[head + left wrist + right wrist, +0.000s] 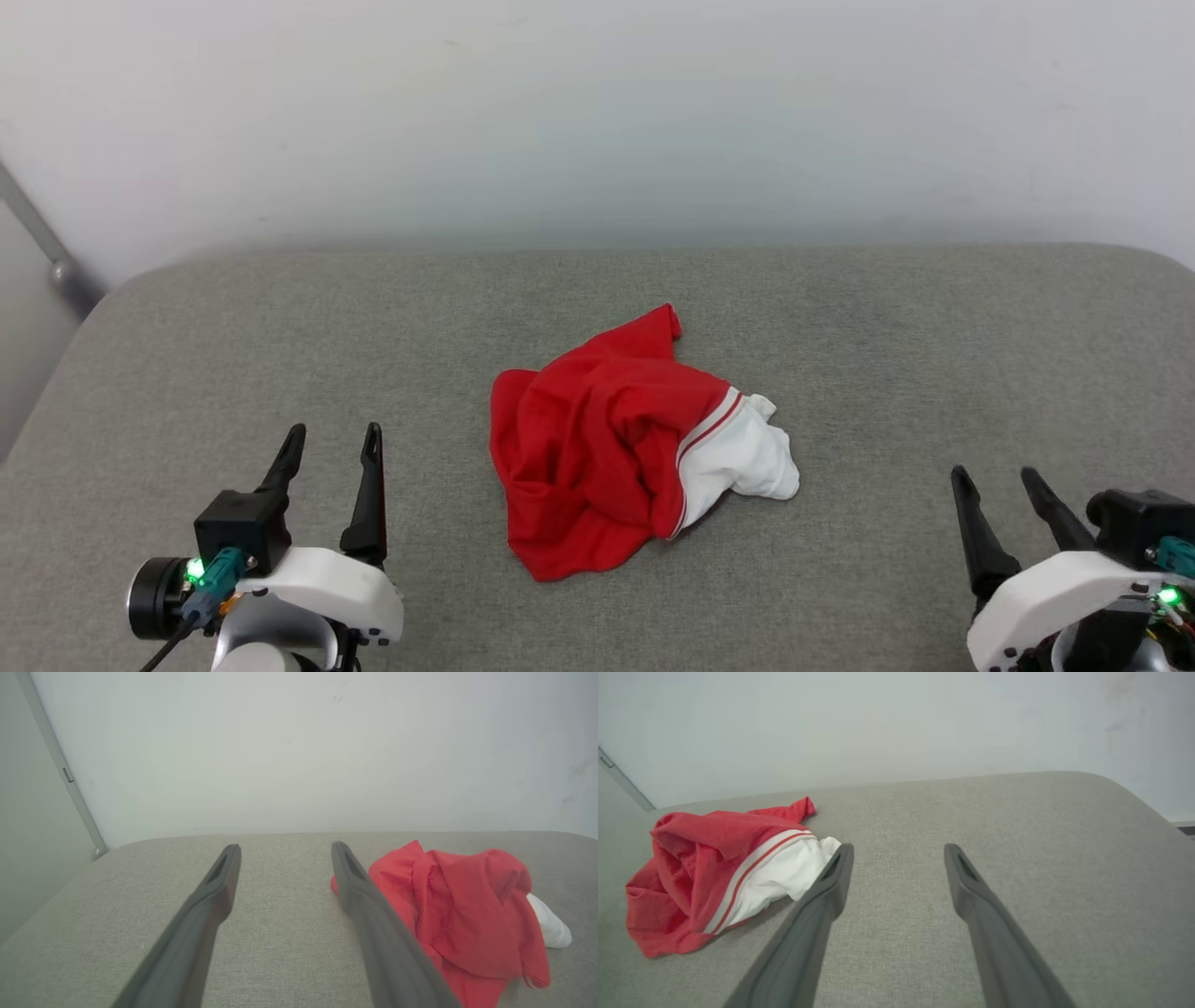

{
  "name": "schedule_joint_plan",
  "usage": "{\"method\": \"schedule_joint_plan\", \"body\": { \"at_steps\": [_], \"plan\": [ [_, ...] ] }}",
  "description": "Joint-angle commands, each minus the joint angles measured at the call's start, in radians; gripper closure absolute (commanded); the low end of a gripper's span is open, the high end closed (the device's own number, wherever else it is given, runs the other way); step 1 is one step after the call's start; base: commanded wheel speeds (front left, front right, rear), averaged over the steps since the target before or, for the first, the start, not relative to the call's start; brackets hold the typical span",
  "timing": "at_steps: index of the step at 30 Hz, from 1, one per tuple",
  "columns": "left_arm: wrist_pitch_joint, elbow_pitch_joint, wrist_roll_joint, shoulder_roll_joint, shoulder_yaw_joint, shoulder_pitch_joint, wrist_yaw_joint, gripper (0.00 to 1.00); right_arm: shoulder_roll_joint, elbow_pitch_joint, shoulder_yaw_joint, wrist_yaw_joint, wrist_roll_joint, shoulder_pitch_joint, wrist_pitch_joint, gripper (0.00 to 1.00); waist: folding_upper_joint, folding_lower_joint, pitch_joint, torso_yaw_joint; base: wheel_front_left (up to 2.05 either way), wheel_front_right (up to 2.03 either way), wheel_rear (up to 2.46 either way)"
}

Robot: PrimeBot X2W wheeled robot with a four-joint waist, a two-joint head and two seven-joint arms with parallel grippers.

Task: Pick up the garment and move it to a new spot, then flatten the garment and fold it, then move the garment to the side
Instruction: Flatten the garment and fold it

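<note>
On the head camera my left gripper (335,429) stands wide and holds nothing, the one shirt (597,448) lies crumpled in the middle of the gray cushion (187,373), and my right gripper (993,471) is wide too. The left wrist camera shows the shirt nearly all red; the right one shows its white sleeve (784,877) clearly. Open cushion lies on both sides, up to the rounded edges.

The head camera looks down over the near edge of the cushion (187,373). Both wrist cameras skim low toward the wall (597,112), sharing the garment (597,439).
</note>
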Motion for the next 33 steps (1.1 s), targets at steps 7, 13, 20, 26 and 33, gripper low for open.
{"method": "schedule_joint_plan", "body": {
  "at_steps": [7, 13, 20, 26, 33],
  "plan": [
    [-0.029, -0.006, 0.006, -0.028, -0.026, -0.042, -0.006, 0.00, -0.009, 0.125, -0.059, 0.000, 0.089, -0.090, 0.296, 0.00, -0.0001, 0.0000, 0.040, 0.093, 0.00, 0.00, 0.00],
    [-0.054, -0.018, 0.018, -0.063, -0.054, -0.085, -0.016, 0.00, -0.074, 0.177, -0.009, 0.000, 0.138, -0.216, 0.555, 0.00, -0.0001, 0.0000, 0.117, 0.179, 0.00, 0.00, 0.00],
    [-0.078, 0.012, 0.022, -0.099, -0.077, -0.139, -0.041, 0.00, -0.107, 0.299, 0.042, 0.000, 0.173, -0.360, 0.674, 0.00, -0.0001, 0.0000, 0.180, 0.249, 0.00, 0.00, 0.00],
    [-0.088, 0.038, 0.027, -0.123, -0.085, -0.172, -0.059, 0.00, -0.111, 0.440, 0.052, 0.000, 0.176, -0.413, 0.700, 0.00, -0.0001, 0.0000, 0.209, 0.279, 0.00, 0.00, 0.00],
    [-0.092, 0.060, 0.033, -0.121, -0.075, -0.164, -0.065, 0.00, -0.095, 0.537, 0.071, 0.000, 0.208, -0.420, 0.719, 1.00, -0.0001, 0.0000, 0.197, 0.273, 0.00, 0.00, 0.00]
  ]
}}
